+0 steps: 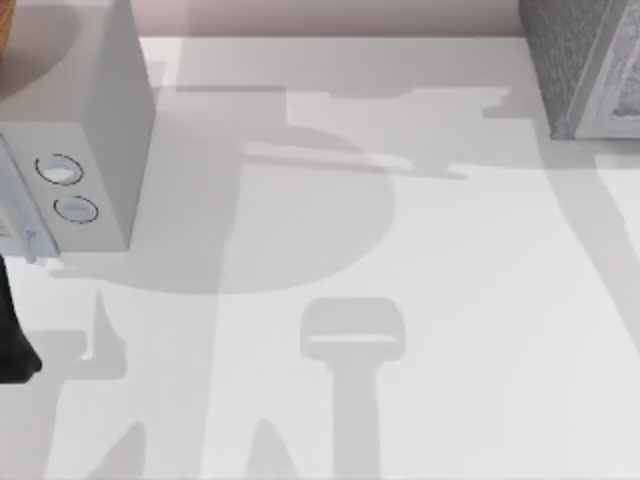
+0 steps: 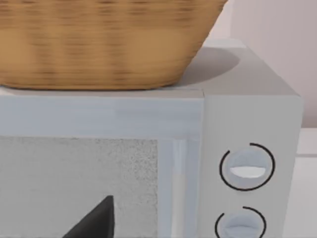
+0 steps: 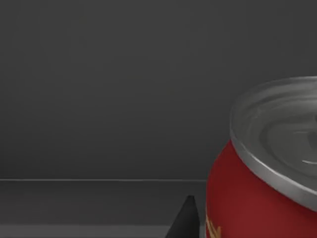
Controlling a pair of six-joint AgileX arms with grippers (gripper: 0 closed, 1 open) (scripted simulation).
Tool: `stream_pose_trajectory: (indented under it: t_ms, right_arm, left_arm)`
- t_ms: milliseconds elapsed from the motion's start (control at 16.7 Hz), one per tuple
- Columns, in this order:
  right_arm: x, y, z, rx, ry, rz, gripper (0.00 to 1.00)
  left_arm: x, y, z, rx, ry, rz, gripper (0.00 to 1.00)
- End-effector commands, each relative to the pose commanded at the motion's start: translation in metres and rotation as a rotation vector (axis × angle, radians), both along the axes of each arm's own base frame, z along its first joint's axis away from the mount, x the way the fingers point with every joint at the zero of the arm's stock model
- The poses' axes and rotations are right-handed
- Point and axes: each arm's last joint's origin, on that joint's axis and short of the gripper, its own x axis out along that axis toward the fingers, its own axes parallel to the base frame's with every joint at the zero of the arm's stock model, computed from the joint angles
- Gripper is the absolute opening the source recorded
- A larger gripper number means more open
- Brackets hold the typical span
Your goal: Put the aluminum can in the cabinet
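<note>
can: the aluminum can (image 3: 262, 198) sat close by my right gripper (image 3: 185, 220), dark grey wall behind it
label: cream mark, cut off, unreadable
cabinet (image 1: 585, 65): top right of table (image 1: 420, 300), partly cropped
left gripper (image 2: 94, 220): faced microwave (image 2: 237, 129) under wicker basket (image 2: 99, 44)
grip state: couldn't tell for either

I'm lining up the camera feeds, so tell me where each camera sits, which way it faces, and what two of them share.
Top view: above the table, looking down; pale box with two dials at left, cabinet at upper right, a dark piece of the left arm at the left edge.
Left wrist view: on the left arm, facing the dial box front with a wicker basket on top; one dark fingertip of the left pincer shows.
Right wrist view: on the right arm, facing a dark grey interior wall, aluminum can close by; one dark fingertip of the right pincer shows.
Shared: top and left wrist views both show the dial box.
</note>
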Motion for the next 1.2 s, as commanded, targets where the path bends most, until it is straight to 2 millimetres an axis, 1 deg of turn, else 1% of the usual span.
stream_pose_trajectory:
  t_ms: [360, 780, 1200]
  right_arm:
    - [0.038, 0.003, 0.005, -0.002, 0.036, -0.002, 0.0]
    - [0.069, 0.003, 0.012, 0.0, 0.032, -0.002, 0.0]
    - [0.099, 0.002, 0.012, 0.0, 0.032, -0.002, 0.0]
  left_arm:
    - [0.0, 0.0, 0.0, 0.0, 0.0, 0.0, 1.0]
    - [0.0, 0.0, 0.0, 0.0, 0.0, 0.0, 1.0]
    - [0.0, 0.0, 0.0, 0.0, 0.0, 0.0, 1.0]
